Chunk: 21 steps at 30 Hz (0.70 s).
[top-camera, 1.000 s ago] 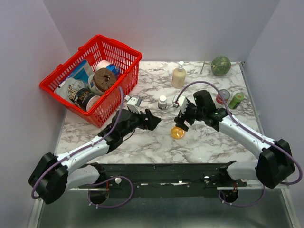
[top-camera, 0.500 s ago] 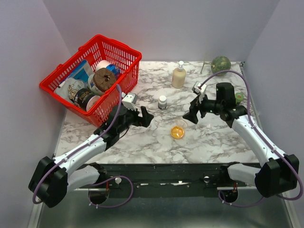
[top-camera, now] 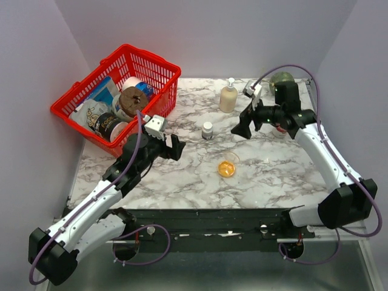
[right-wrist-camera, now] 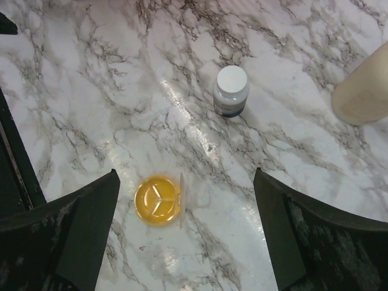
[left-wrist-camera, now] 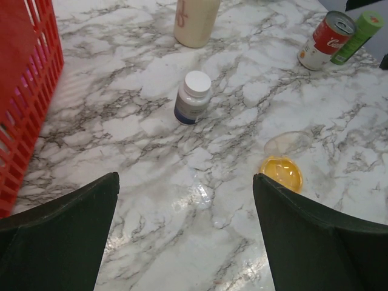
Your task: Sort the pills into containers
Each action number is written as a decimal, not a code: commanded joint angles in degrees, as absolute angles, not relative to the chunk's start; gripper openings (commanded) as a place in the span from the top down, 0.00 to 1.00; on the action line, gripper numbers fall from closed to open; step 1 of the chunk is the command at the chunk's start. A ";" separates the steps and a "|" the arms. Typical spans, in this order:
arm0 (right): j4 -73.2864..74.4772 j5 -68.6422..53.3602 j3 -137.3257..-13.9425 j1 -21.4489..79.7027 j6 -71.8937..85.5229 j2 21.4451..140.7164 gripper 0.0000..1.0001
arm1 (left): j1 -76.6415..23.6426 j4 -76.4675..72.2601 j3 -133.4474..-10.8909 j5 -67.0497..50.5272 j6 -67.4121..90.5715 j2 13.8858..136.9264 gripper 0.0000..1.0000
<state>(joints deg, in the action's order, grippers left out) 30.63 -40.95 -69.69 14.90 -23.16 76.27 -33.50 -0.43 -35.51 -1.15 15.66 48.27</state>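
Observation:
A small white pill bottle (top-camera: pixel 207 130) with a white cap and dark label band stands upright mid-table, also in both wrist views (left-wrist-camera: pixel 193 97) (right-wrist-camera: pixel 231 91). Near it lies the shallow round dish (top-camera: pixel 227 168) (left-wrist-camera: pixel 282 172) (right-wrist-camera: pixel 158 199). It looks orange-amber inside, with a three-armed divider and a clear lid (right-wrist-camera: pixel 182 200) folded open beside it. I cannot make out separate pills. My left gripper (top-camera: pixel 176 147) (left-wrist-camera: pixel 185 177) hangs open and empty left of the bottle. My right gripper (top-camera: pixel 240 128) (right-wrist-camera: pixel 185 171) is open and empty, raised to the right of the bottle.
A red basket (top-camera: pixel 118 100) (left-wrist-camera: pixel 24 91) full of groceries sits at the back left. A beige pump bottle (top-camera: pixel 228 97) (left-wrist-camera: pixel 195 21) stands behind the pill bottle. A red-labelled can (left-wrist-camera: pixel 326 41) and a green bottle (left-wrist-camera: pixel 357 37) are at the right, a green melon (top-camera: pixel 282 79) in the far corner.
The right gripper has lifted off the dish and swung back toward the far right. The left gripper has drawn back to the left. Both jaws have opened a little wider.

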 commanded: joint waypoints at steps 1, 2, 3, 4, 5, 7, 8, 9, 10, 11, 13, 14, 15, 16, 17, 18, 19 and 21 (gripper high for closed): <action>42.97 -45.69 -79.18 14.77 -27.68 82.78 0.00 | -33.05 10.09 -41.39 3.42 6.16 47.82 0.01; 43.50 -46.66 -80.58 14.77 -27.42 83.75 0.00 | -33.05 11.06 -41.48 4.65 5.11 47.46 0.01; 43.59 -48.15 -82.94 14.77 -26.55 85.59 0.00 | -33.13 12.21 -41.48 5.18 4.14 47.03 0.01; 43.51 -48.60 -84.27 14.85 -26.20 86.30 0.00 | -33.05 12.22 -40.44 5.71 2.65 45.89 0.01; 43.24 -48.78 -85.42 14.85 -25.76 87.27 0.00 | -33.05 11.96 -39.82 6.41 2.20 45.44 0.01; 43.59 -47.03 -89.27 15.99 -25.49 89.98 0.00 | -33.05 11.34 -38.76 7.12 1.41 44.30 0.01; 44.46 -45.54 -90.60 16.69 -25.84 90.96 0.00 | -33.05 11.69 -39.02 7.21 1.49 44.21 0.01; 44.91 -41.44 -92.01 17.57 -26.71 91.84 0.00 | -33.13 12.04 -39.02 7.47 1.32 44.12 0.01; 45.52 -39.22 -94.11 19.67 -27.50 93.85 0.00 | -33.05 11.95 -39.02 7.47 1.06 44.03 0.01; 46.31 -36.94 -95.26 20.82 -28.29 94.82 0.00 | -33.13 11.87 -39.02 7.56 0.45 44.12 0.01; 46.93 -30.34 -97.02 24.06 -30.14 97.72 0.00 | -33.05 12.04 -39.02 7.65 0.35 44.64 0.01; 47.02 -28.58 -98.68 24.95 -30.67 98.95 0.00 | -32.96 12.13 -39.20 7.56 0.35 44.82 0.01; 47.11 -25.26 -99.40 25.74 -31.63 99.83 0.00 | -32.87 12.48 -39.29 7.38 0.35 45.09 0.01; 46.94 -23.83 -100.10 27.14 -31.90 100.71 0.00 | -32.78 12.74 -39.46 7.30 0.35 45.35 0.01; 46.76 -22.69 -101.24 27.68 -31.90 102.81 0.00 | -32.78 12.74 -39.46 7.38 0.35 45.44 0.01; 46.67 -20.85 -101.95 28.21 -32.17 103.70 0.00 | -32.78 12.83 -39.38 7.56 0.26 45.44 0.01; 46.58 -20.22 -102.65 29.17 -32.25 104.84 0.00 | -32.78 12.83 -39.29 7.73 0.35 45.44 0.01; 46.76 -18.82 -104.92 29.97 -31.56 107.91 0.00 | -32.61 12.40 -39.03 8.17 0.35 45.18 0.01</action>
